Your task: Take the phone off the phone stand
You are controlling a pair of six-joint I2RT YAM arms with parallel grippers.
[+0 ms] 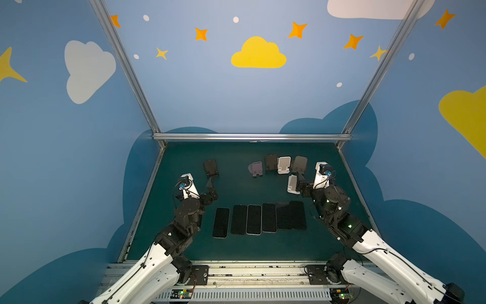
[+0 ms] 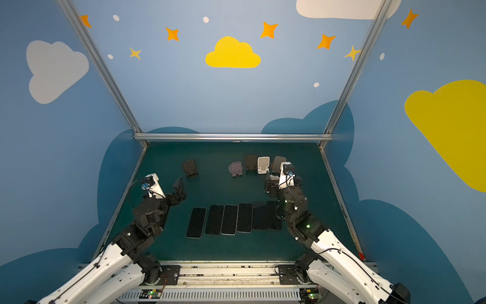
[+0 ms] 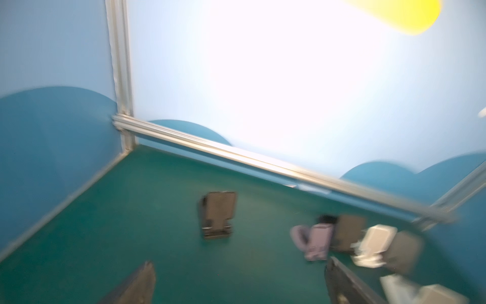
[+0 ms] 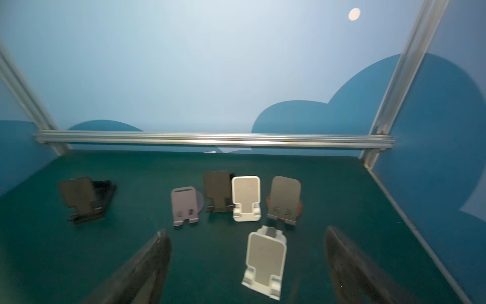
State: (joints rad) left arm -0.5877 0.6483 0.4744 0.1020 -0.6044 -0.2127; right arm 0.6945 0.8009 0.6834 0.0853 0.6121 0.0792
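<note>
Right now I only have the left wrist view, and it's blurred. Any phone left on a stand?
Observer: No. The right wrist view is sharper and shows all six stands empty.
Operator: Where are the phones?
Observer: Six phones lie flat in a row on the near part of the mat, in both top views.
Operator: Right gripper?
Observer: The right gripper is open and empty. The nearest white stand shows between its fingers in its wrist view.
</note>
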